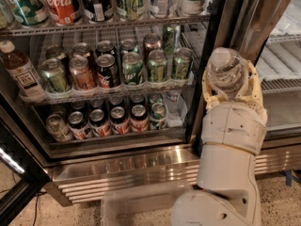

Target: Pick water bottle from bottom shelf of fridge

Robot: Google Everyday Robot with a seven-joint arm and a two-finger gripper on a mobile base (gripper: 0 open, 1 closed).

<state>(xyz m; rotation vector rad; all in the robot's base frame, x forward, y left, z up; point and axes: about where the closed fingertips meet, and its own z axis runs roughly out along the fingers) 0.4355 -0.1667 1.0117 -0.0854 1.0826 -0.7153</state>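
1. The gripper (pixel 229 89) was at the right middle of the frame, outside the fridge (pixel 141 166).
2. Its fingers (pixel 210 92) hugged the water bottle (pixel 225 66).
3. Cans (pixel 119 119) stood on the bottom shelf (pixel 113 138).

One hand (pixel 229 83), outside the fridge (pixel 141 166) by its right door frame, clasps one water bottle (pixel 225 67). The middle rack (pixel 108 94) carries twelve cans (pixel 133 68), plus one tea bottle (pixel 21 74) at its left edge. The bottom shelf (pixel 117 139) shows six front cans (pixel 119 120); those behind cannot be counted.
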